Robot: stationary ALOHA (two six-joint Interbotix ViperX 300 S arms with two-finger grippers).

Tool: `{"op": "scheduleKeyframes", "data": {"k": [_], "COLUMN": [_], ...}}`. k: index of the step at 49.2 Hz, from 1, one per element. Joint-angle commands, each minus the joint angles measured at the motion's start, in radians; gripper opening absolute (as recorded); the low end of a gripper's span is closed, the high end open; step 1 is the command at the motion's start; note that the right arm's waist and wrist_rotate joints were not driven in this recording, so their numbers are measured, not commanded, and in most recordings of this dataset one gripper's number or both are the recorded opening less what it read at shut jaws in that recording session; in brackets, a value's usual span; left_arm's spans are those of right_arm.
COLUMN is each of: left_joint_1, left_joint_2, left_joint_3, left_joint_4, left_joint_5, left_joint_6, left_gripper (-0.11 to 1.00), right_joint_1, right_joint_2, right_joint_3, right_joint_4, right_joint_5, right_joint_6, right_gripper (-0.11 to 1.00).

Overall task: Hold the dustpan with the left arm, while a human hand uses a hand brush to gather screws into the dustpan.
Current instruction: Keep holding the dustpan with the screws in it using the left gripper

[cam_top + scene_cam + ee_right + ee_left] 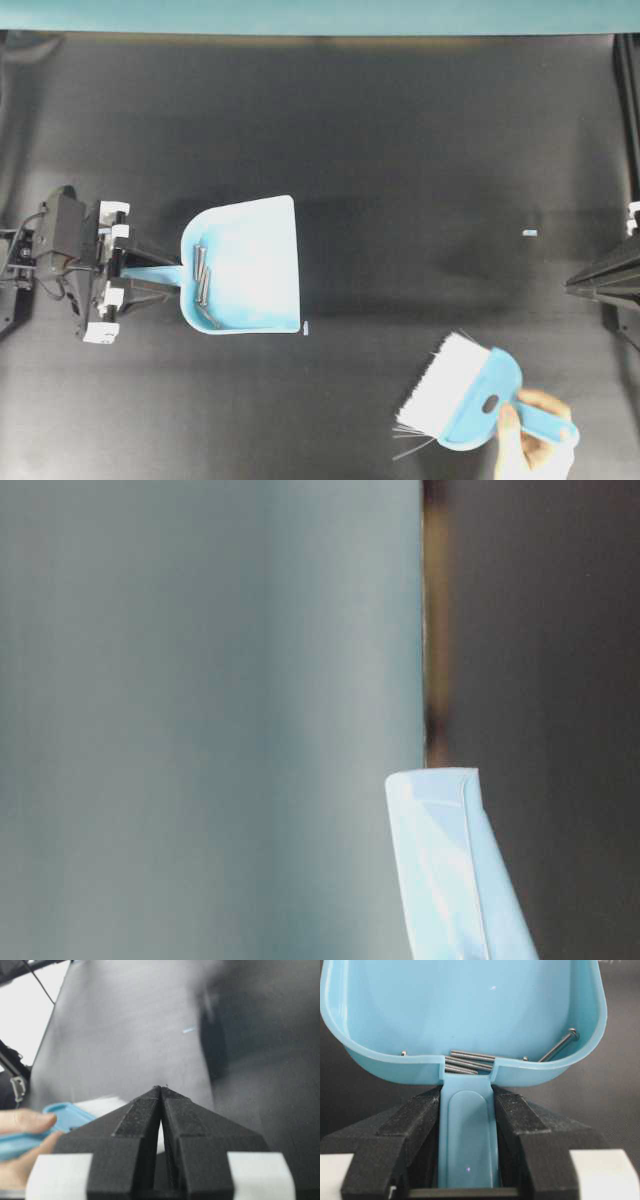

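The light blue dustpan lies left of centre, its mouth facing right; its raised edge shows in the table-level view. My left gripper is shut on the dustpan's handle, one black finger on each side. Several silver screws lie inside the pan against its back wall. At the lower right a human hand holds the hand brush, white bristles pointing left, well apart from the pan. My right gripper is shut on nothing at the right edge.
A tiny pale blue speck lies on the dark mat at the right. A small pale piece sits by the pan's near mouth corner. A teal wall runs along the back. The hand and brush are left of the right gripper.
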Motion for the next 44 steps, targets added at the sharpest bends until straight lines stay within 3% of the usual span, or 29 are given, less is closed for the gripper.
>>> {"op": "scheduleKeyframes", "data": {"k": [1, 44], "left_joint_1": [0.003, -0.035], "left_joint_2": [-0.009, -0.064], "left_joint_3": [-0.008, -0.026], "left_joint_4": [0.003, 0.003], "left_joint_5": [-0.011, 0.103], "left_joint_6": [0.002, -0.003], "left_gripper": [0.3, 0.3], "right_joint_1": [0.0, 0.0], "right_joint_2": [0.005, 0.005], "right_joint_3": [-0.005, -0.005], "right_joint_4": [-0.002, -0.002], "right_joint_5": [-0.009, -0.009], "right_joint_6": [0.0, -0.002], "right_gripper": [0.0, 0.0]}}
